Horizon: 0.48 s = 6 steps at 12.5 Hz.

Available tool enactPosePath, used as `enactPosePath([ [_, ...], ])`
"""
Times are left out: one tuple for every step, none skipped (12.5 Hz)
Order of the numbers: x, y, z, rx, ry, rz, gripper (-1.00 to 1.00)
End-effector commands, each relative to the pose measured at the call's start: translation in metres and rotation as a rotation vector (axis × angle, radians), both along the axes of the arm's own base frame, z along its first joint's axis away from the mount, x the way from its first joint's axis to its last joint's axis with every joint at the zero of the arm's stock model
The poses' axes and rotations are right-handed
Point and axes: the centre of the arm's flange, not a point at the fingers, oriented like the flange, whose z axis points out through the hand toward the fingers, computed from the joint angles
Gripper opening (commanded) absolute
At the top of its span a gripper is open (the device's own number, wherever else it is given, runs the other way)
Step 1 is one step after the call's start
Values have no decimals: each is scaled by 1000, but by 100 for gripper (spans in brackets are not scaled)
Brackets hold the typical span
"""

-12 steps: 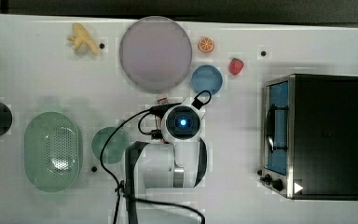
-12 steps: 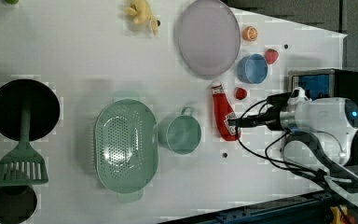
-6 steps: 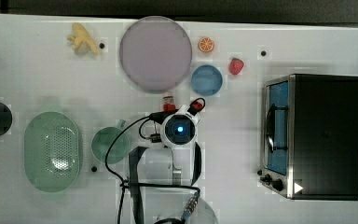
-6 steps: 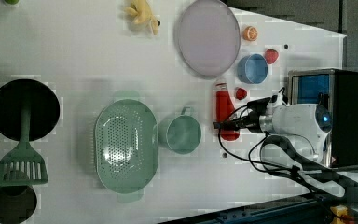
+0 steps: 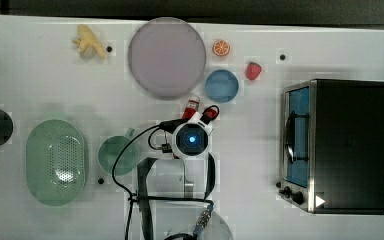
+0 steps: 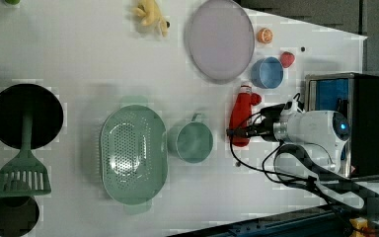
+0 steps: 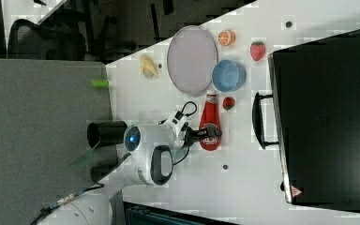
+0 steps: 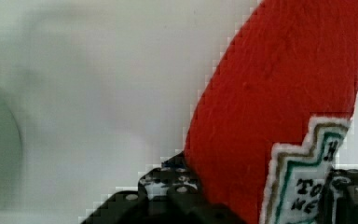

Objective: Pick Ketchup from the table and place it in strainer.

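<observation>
Arm (image 6: 311, 129) now lower; strainer (image 6: 133, 154) empty.

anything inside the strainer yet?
No. The strainer shows only its bare perforated bottom. The Ketchup lies on the table, beyond the green cup, with the gripper at it.

Ketchup (image 6: 240, 114) lying on table — gripper (image 6: 238, 132) at it | strainer (image 6: 133, 154) well apart

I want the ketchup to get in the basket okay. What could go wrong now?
1. The gripper sits around the Ketchup near its bottom end, so the long bottle might tip or slip when lifted.
2. The green cup stands between the bottle and the strainer, so a low carry could knock it.
3. A strawberry lies right beside the bottle and could get nudged.
</observation>
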Motion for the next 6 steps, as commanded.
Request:
enactPosePath([
  [19,-3,40,-5,-76,25,20],
  [21,-5,55,-11,-75,23,20],
  [21,-7,74,-18,-60,24,20],
  [21,-7,98,-24,-46,28,20],
  [22,-6,124,-32,-39,32,20],
  [21,-5,153,-40,-36,37,20],
])
